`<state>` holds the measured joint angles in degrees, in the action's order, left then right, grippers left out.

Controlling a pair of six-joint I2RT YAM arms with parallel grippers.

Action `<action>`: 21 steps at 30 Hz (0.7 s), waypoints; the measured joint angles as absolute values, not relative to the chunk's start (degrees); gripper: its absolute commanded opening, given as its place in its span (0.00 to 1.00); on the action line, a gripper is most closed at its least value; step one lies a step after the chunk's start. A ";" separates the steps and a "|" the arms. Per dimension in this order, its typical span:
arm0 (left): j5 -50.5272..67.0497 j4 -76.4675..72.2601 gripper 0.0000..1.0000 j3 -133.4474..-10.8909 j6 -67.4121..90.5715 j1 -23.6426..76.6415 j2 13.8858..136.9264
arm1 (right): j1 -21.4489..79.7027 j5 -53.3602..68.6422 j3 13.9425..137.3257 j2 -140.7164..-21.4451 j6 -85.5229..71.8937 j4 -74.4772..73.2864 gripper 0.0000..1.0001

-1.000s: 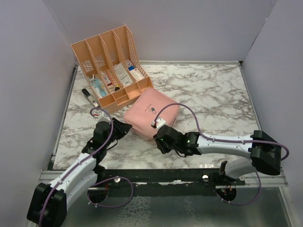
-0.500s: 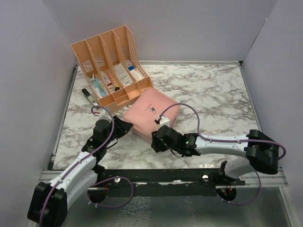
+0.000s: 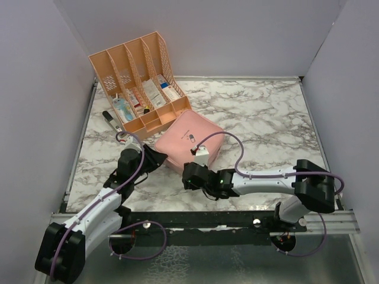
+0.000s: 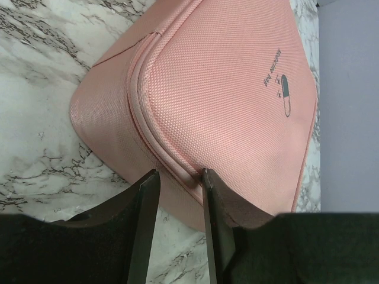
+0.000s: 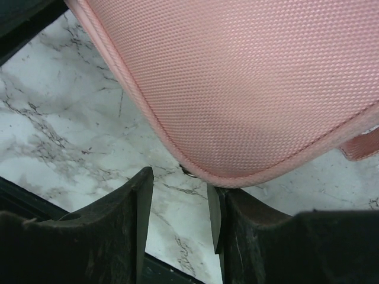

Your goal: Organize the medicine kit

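Where the marble-patterned desk (image 3: 266, 118) is viewed from above, the medicine kit (image 3: 190, 137) lies flat near its middle, just in front of the peach slotted desk organizer (image 3: 139, 83). I cannot tell whether the two touch. The kit is a pink rounded-square zip case, lid uppermost and closed along the seam that shows. Its pill logo (image 4: 286, 94) and a short line of text face up.

The left fingers (image 4: 148, 195) stand at the kit's near-left edge. They are narrowly parted, with the raised seam between lid and side wall showing in the gap. One tip lies over the side wall and the other over the lid's rim. Whether they are pinching the seam or merely standing in front of it cannot be made out.

The right fingers (image 5: 142, 201) stand at the kit's near corner and are moderately open. Only desk surface shows in the gap, so they hold nothing. The far tip sits just beside the corner's piping (a small metallic glint shows there, too small to identify).

The organizer's compartments hold assorted medicine boxes. A small dark object (image 3: 111, 121) lies on the desk beside its left side.
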<state>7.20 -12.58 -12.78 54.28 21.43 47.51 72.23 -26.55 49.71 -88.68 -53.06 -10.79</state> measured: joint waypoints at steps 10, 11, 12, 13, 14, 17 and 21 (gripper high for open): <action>7.51 -12.78 0.38 -12.78 54.28 21.43 47.59 | 75.09 -37.78 57.93 -93.49 -62.37 -22.17 0.32; 7.51 -12.78 0.38 -12.78 54.26 21.43 47.59 | 75.20 -38.57 58.17 -93.80 -62.81 -22.90 0.31; 7.51 -12.78 0.38 -12.78 54.28 21.43 47.59 | 75.31 -39.22 58.35 -94.04 -63.07 -23.38 0.30; 7.53 -12.78 0.38 -12.78 54.28 21.43 47.59 | 75.37 -40.05 58.74 -94.41 -63.44 -24.25 0.28; 7.53 -12.78 0.38 -12.78 54.28 21.43 47.59 | 75.42 -40.95 59.20 -94.83 -63.86 -24.99 0.27; 7.55 -12.36 0.38 -12.78 54.26 21.43 47.68 | 75.46 -45.06 60.10 -96.36 -64.03 -26.61 0.23; 7.55 -12.16 0.38 -12.78 54.26 21.43 47.79 | 75.68 -46.02 60.10 -96.55 -61.67 -26.13 0.23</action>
<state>7.55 -12.16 -12.78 54.26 21.43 47.79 75.68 -46.02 60.10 -96.55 -61.67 -26.13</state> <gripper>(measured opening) 0.383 0.231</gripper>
